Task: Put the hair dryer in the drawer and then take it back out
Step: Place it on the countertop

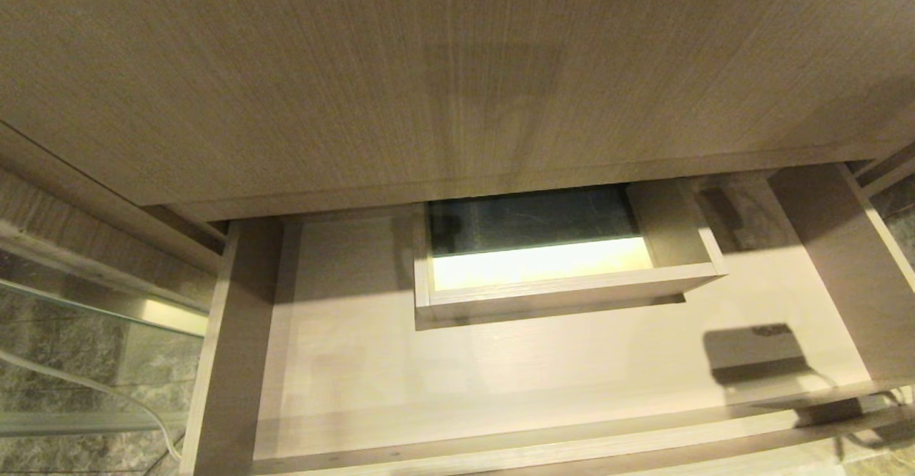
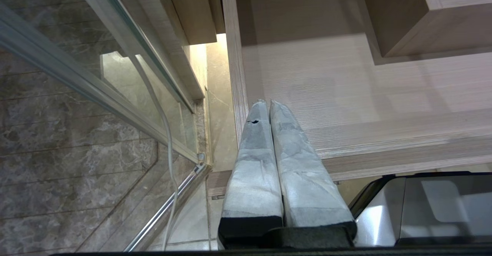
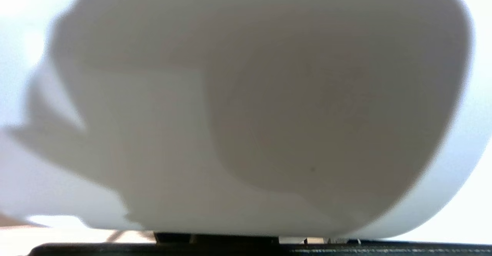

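the drawer stands pulled out below me, its wood floor bare, with a boxed notch at the back. my right pincer is outside the head view; its wrist camera is filled by the white hair dryer, pressed close, so i read it as grasped there. my left pincer is clenched on nothing, parked by the drawer's left front corner.

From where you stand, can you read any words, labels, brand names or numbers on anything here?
None can be read.
The drawer shows only bare wood grain.
The white hair dryer fills the right wrist view, blurred, with no print visible.
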Motion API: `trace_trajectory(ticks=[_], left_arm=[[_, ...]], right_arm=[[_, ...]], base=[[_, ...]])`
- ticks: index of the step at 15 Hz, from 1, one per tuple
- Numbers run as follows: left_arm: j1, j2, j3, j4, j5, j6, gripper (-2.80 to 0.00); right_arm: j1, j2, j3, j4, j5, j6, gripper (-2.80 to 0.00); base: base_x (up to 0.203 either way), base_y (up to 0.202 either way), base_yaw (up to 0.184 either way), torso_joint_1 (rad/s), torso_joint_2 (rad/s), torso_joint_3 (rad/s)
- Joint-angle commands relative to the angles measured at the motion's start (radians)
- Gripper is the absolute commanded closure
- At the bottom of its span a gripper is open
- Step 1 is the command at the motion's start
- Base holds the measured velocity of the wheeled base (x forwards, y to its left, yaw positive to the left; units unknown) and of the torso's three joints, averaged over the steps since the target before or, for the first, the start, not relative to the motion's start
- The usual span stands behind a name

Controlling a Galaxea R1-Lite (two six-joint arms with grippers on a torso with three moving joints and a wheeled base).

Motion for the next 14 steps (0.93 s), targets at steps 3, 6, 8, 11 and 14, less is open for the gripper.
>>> trace_trajectory(ticks=[3,6,8,11,14], left_arm=[[0.000,-0.002,0.000,-0.001,0.000,0.000,0.00],[0.000,-0.002,-0.001,0.000,0.000,0.000,0.00],[0.000,-0.001,-0.001,0.000,0.000,0.000,0.00],[0.000,-0.002,0.001,0.000,0.000,0.000,0.00],[0.000,0.000,0.001,-0.001,0.000,0.000,0.00]], right_arm=[[0.007,-0.037,-0.015,0.070,0.001,0.083,0.00],[0.007,-0.071,0.000,0.075,0.003,0.083,0.00],[0.007,-0.073,0.003,0.075,0.003,0.083,0.00],[0.006,-0.087,0.014,0.072,0.004,0.083,0.00],[0.000,-0.108,0.029,0.062,0.004,0.083,0.00]], base=[[0.000,0.000,0.000,0.000,0.00,0.000],[0.000,0.000,0.000,0.000,0.00,0.000],[0.000,0.000,0.000,0.000,0.00,0.000],[0.000,0.000,0.000,0.000,0.00,0.000],[0.000,0.000,0.000,0.000,0.00,0.000]])
